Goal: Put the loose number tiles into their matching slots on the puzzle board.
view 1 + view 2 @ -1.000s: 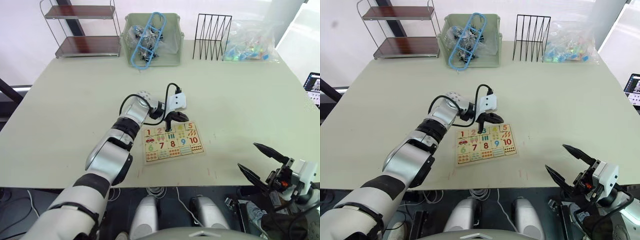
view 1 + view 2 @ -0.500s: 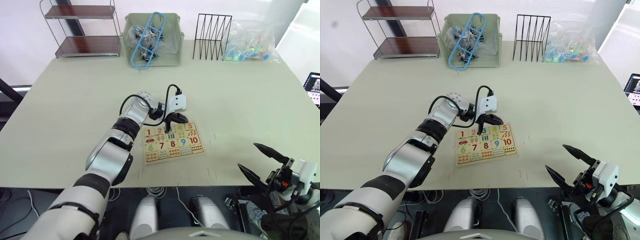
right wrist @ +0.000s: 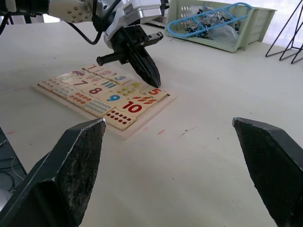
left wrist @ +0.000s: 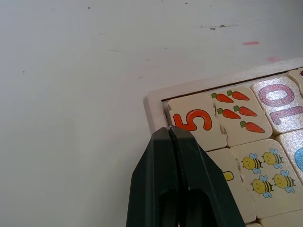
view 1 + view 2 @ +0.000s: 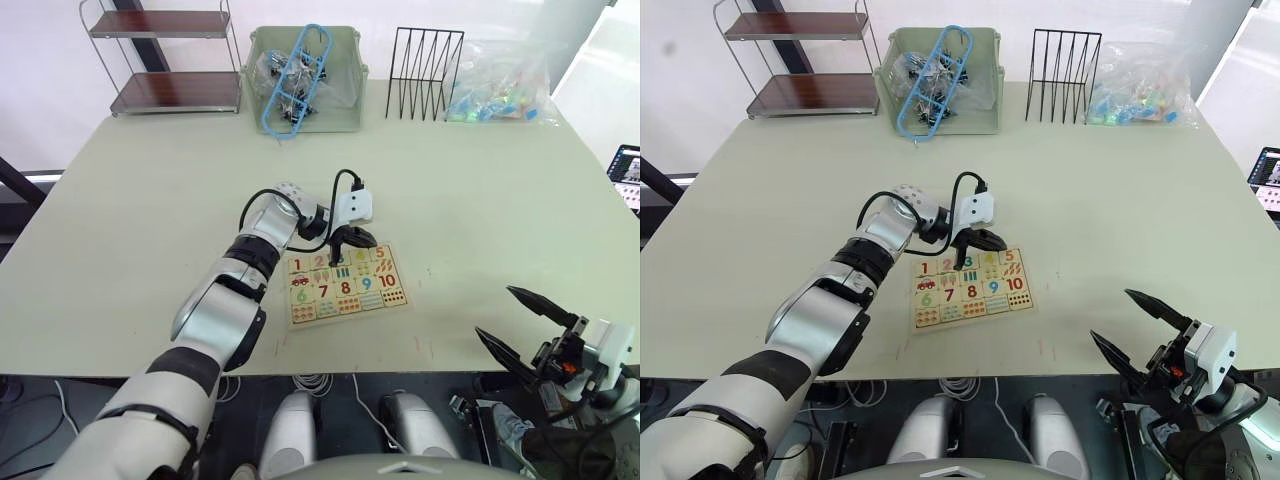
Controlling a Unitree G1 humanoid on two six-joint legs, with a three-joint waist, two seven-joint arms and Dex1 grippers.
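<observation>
left tool (image 5: 337, 252) closed, tips over puzzle board (image 5: 345, 286)

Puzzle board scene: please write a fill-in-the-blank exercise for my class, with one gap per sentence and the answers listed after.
1. The fingers of the left gripper are pressed ____, with no gap between them.
2. The left gripper's tip is over the puzzle board next to the tile printed with the orange digit ____.
3. The right gripper is held over the table's near right part with its fingers ____.
4. The blue hanger lies in the pale green ____ at the table's far side.

Answers: together; 5; open; basket
</observation>
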